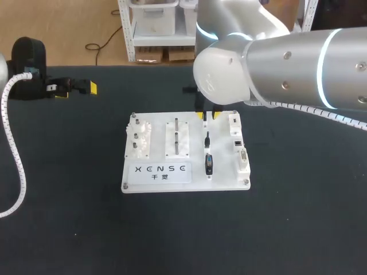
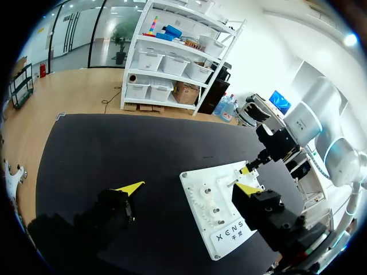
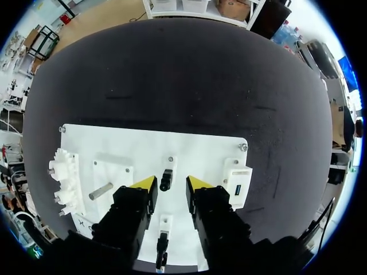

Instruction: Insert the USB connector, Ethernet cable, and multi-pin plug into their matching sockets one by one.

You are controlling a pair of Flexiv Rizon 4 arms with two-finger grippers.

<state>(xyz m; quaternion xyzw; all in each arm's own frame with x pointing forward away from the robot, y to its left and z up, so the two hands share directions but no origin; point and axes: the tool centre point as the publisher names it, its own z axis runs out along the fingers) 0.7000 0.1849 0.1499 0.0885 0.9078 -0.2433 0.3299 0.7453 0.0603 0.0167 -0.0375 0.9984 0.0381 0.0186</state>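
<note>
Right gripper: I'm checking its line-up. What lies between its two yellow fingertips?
In the right wrist view, a small black plug on the white board lies between the fingertips of the open right gripper, touching neither.

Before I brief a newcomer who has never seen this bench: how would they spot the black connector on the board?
Find the white board in the middle of the black table. Between its metal pegs and the white socket blocks along its right edge lies the black connector, one of the dark bodies among white parts.
</note>
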